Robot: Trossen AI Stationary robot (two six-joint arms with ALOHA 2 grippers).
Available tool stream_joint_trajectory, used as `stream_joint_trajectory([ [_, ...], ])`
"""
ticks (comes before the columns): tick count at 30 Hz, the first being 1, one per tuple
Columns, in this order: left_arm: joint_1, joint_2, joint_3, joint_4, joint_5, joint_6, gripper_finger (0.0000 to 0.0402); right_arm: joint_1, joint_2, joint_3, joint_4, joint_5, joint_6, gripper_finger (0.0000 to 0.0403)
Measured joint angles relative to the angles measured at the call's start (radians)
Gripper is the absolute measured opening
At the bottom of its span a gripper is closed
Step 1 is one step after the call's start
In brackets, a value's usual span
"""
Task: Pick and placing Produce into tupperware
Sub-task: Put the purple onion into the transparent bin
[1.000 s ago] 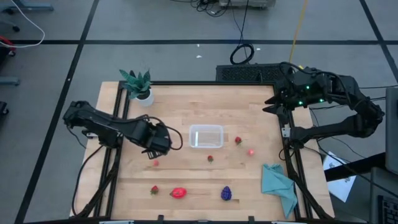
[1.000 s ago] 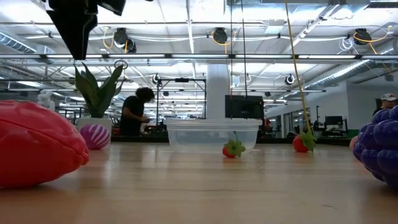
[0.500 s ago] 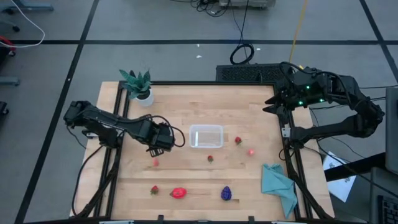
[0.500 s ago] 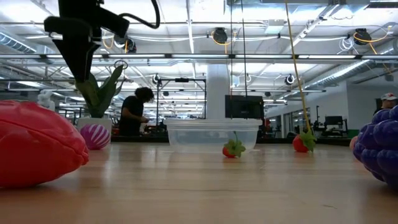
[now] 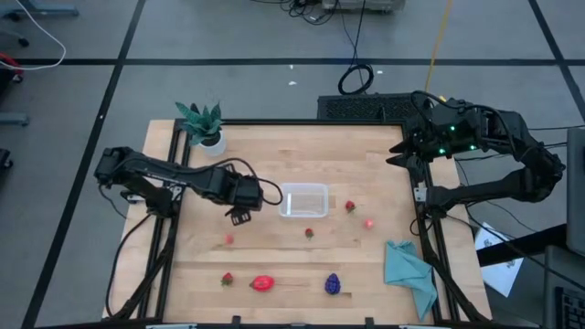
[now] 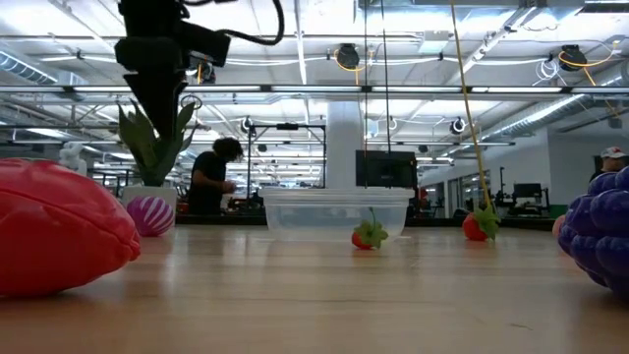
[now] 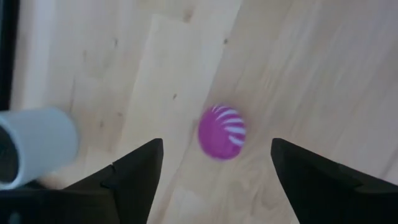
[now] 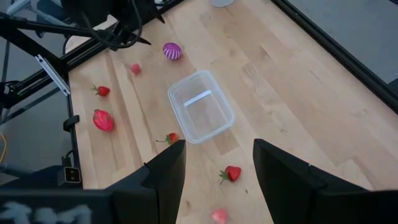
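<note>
Left side of the wooden table (image 5: 366,164): potted plant (image 5: 203,125) in a white pot at the far left corner. Left gripper (image 5: 240,217) hung above the table just left of the tupperware (image 5: 303,200), fingers spread wide, nothing between them. In the left wrist view the magenta ball (image 7: 222,132) with white stripes lay on the bare wood between the two dark fingers (image 7: 134,177), touched by neither.

Along the near edge, left to right: a small strawberry (image 5: 227,279), the bigger red piece (image 5: 263,283), the dark purple cluster (image 5: 333,285). A pale pink piece (image 5: 228,239) lay on the wood near the left gripper.

Centre: the tupperware was clear, upright, lid off, with no produce in it; only a pale streak showed on its bottom in the right wrist view (image 8: 201,106). A strawberry with green leaves (image 5: 309,232) lay on the near side of it, outside, close by. Another strawberry (image 5: 350,206) sat just right of the container, and a pinkish piece (image 5: 369,222) further right.

Right: teal cloth (image 5: 409,271) crumpled at the near right corner. Right gripper (image 5: 395,157) waited over the table's far right edge, fingers apart, holding nothing.

No labels or writing readable anywhere.
</note>
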Motion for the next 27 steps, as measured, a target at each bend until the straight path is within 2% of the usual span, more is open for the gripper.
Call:
stream_joint_trajectory([
  [12, 0.072, 0.0, -0.198, 0.09, 0.061, -0.009, 0.0308, 0.0, 0.0, 0.0, 0.0, 0.0, 0.026, 0.018],
  [16, 0.084, 0.0, -0.246, 0.181, 0.117, 0.013, 0.0308, 0.0, 0.0, 0.0, 0.001, 0.0, 0.026, 0.018],
  [27, 0.087, 0.0, -0.259, 0.257, 0.143, 0.042, 0.0308, 0.0, 0.0, 0.0, 0.001, 0.0, 0.026, 0.018],
])
